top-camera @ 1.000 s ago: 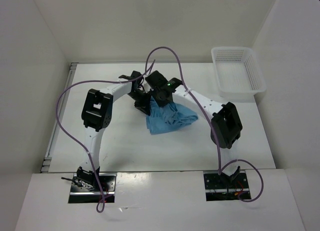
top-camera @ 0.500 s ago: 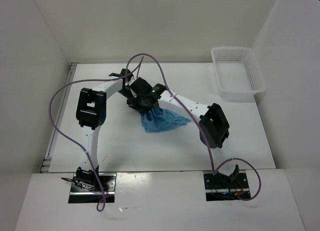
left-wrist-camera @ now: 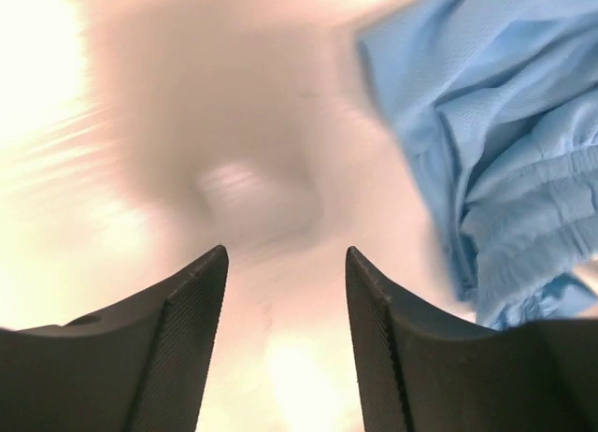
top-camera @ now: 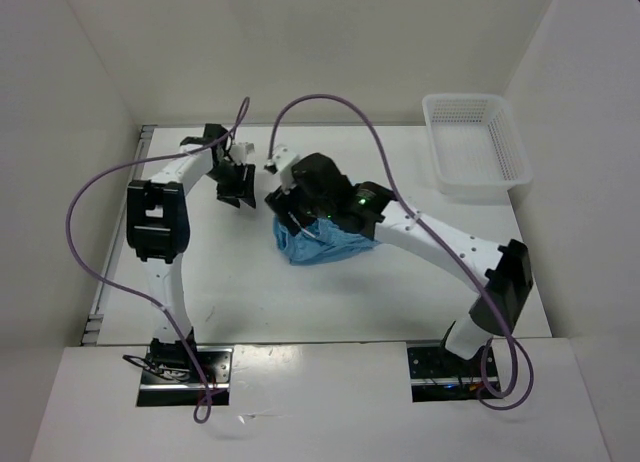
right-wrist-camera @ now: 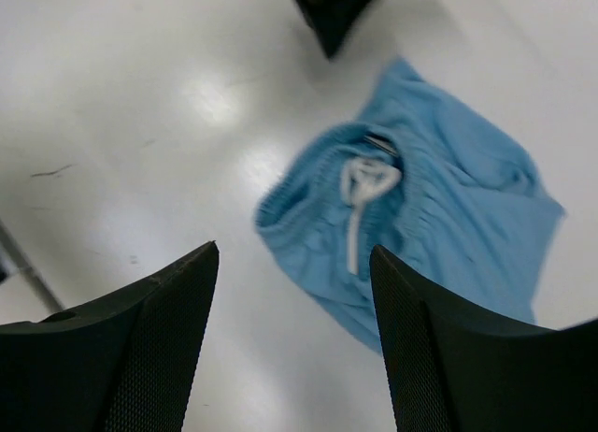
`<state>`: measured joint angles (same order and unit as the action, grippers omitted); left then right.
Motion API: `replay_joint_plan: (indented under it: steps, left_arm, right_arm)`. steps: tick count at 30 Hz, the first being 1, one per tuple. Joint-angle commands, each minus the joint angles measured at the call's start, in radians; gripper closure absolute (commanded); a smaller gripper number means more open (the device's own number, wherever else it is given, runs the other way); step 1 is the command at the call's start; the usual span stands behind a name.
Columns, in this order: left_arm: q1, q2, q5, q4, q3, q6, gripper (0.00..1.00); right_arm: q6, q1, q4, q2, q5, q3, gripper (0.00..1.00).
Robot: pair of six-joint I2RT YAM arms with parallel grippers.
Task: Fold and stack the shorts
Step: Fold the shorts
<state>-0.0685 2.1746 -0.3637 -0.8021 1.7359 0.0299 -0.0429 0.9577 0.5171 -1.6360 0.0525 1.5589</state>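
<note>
Shorts crumpled; right end effector poised above, released, empty; left end effector alongside, released.

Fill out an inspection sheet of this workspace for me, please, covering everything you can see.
Surface: white table, glossy.
Job's things: light blue shorts crumpled mid-table, unfolded, with the waistband and white drawstring showing.
Clutter: white mesh basket at the far right corner.
Grippers: left gripper open, holding nothing, beside the shorts; right gripper open, holding nothing, above the shorts.
Cables: left purple cable and right purple cable each loop above their arm.
Surroundings: white walls on three sides.
</note>
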Motion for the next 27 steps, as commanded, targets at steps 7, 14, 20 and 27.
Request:
replay_joint_plan:
  steps: [7, 14, 20, 27]
  left_arm:
    - [-0.259, -0.346, -0.041, -0.064, 0.022, -0.030, 0.37]
    - [-0.422, -0.127, -0.075, -0.115, 0.086, -0.030, 0.35]
    - [-0.490, -0.013, 0.046, -0.105, 0.137, -0.030, 0.34]
    - [-0.527, 0.033, 0.019, -0.089, 0.155, -0.030, 0.37]
  right_arm:
    - [-0.032, -0.380, -0.152, 0.120, 0.161, -0.334, 0.29]
    - [-0.120, -0.484, -0.216, 0.149, 0.112, -0.513, 0.29]
    - [-0.138, -0.513, -0.290, 0.159, 0.081, -0.617, 0.29]
    - [-0.120, -0.513, -0.322, 0.189, 0.035, -0.678, 0.29]
